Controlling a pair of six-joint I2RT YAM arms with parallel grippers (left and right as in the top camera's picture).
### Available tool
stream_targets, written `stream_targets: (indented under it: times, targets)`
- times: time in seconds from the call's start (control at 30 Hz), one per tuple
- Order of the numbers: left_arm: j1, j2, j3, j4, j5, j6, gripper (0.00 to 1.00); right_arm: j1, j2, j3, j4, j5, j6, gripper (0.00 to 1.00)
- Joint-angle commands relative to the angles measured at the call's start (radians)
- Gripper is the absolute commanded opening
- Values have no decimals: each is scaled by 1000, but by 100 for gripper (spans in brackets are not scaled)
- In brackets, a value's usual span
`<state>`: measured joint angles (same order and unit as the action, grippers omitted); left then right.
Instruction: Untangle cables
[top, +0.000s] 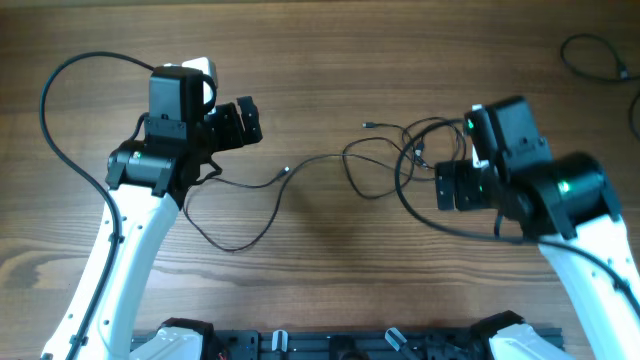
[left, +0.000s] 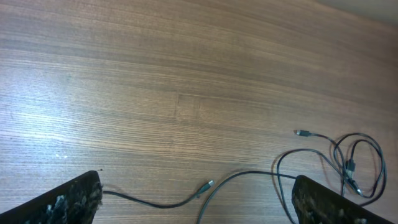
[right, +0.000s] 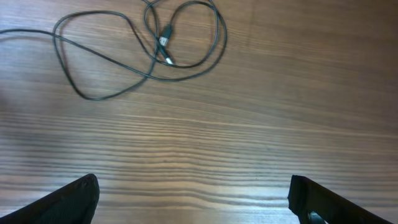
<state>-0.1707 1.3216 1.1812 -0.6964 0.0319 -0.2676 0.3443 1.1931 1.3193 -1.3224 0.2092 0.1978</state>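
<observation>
Nearest, along the worktop's (top: 320, 60) near edge: black mounting rail (top: 340, 345), with both arms rising from it.

Item, left arm (top: 120, 250): white links running from the near left corner toward mid-depth. A thick black arm cable (top: 55, 120) arcs out beside it toward the left edge.

Item, right arm (top: 590, 270): white links running from the near right corner, with a dark wrist block at mid-depth.

Item, cables (top: 400, 160): thin dark wires lying flat on the wood.
- Open loop (top: 235, 245): sags toward the near edge, left of centre.
- Small plug (top: 287, 170): lies close to the worktop's middle.
- Tangle: several overlapping loops right of centre at mid-depth.
- Second plug (top: 368, 125): pokes out on the tangle's far side.

Item, right gripper (top: 450, 187): jaws spread wide, nothing pinched. It sits at the tangle's right side. From overhead, whether it touches the wires cannot be told. The wrist view shows the loops lying apart from its fingers (right: 68, 199).

Item, left gripper (top: 245, 122): jaws spread wide, nothing pinched, left of centre toward the far edge. In its wrist view two strands lie on the wood below the gap between its fingers (left: 68, 199).
</observation>
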Motion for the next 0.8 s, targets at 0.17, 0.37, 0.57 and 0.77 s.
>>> stream_targets:
  times: [0.17,0.37,0.57,0.77]
  targets:
    - [5,-14,4,3,26,114,100,3,74,-306,432,-410,-66,100]
    - [5,-14,4,2,95,200,100,3,380,-306,686,-541,-200,100]
    - [6,-14,4,-22,101,288,100,3,507,-306,835,-552,-257,100]
    - [5,-14,4,-29,102,288,100,-32,550,-306,967,-544,-327,100]
